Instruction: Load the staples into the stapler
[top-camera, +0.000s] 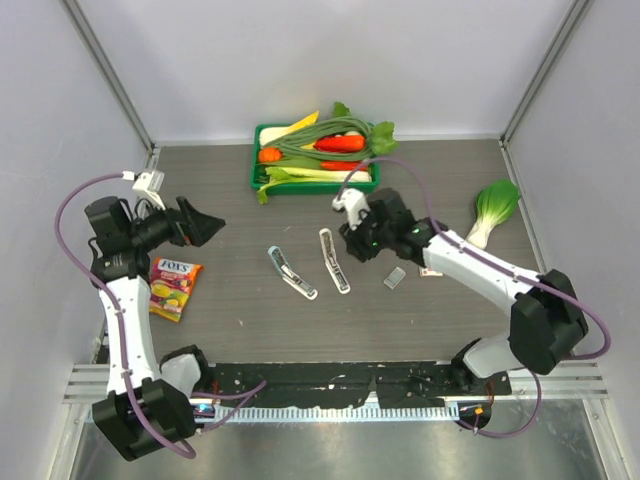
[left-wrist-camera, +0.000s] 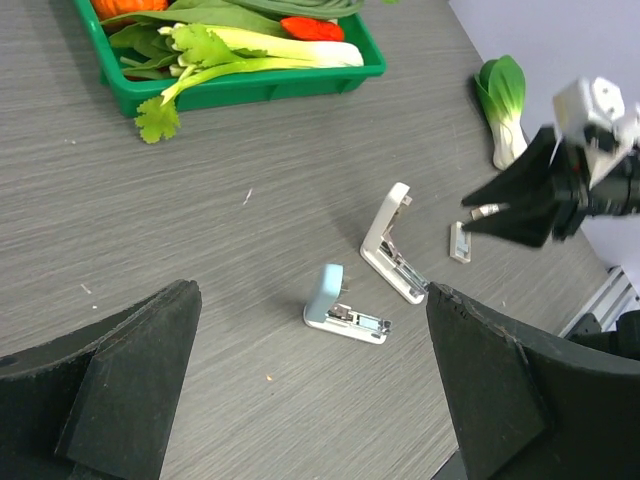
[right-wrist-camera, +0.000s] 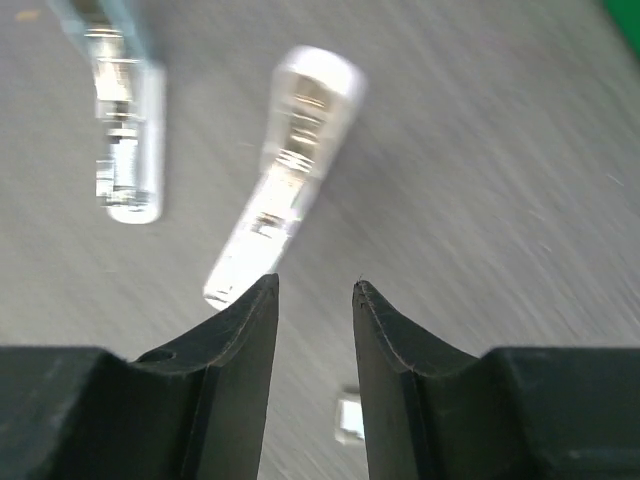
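A dark grey table (top-camera: 240, 330) with a wood-grain top fills the middle. Pale, plain panels close it in: a back wall (top-camera: 330, 60), a left wall (top-camera: 40, 120) and a right wall (top-camera: 600, 120). Slanting aluminium posts (top-camera: 110, 75) mark the two back corners. Along the near edge run a black strip (top-camera: 330, 380) and a white toothed rail (top-camera: 330, 412), with brushed metal sheet (top-camera: 330, 450) below. The light is even and soft, and the shadows are faint.
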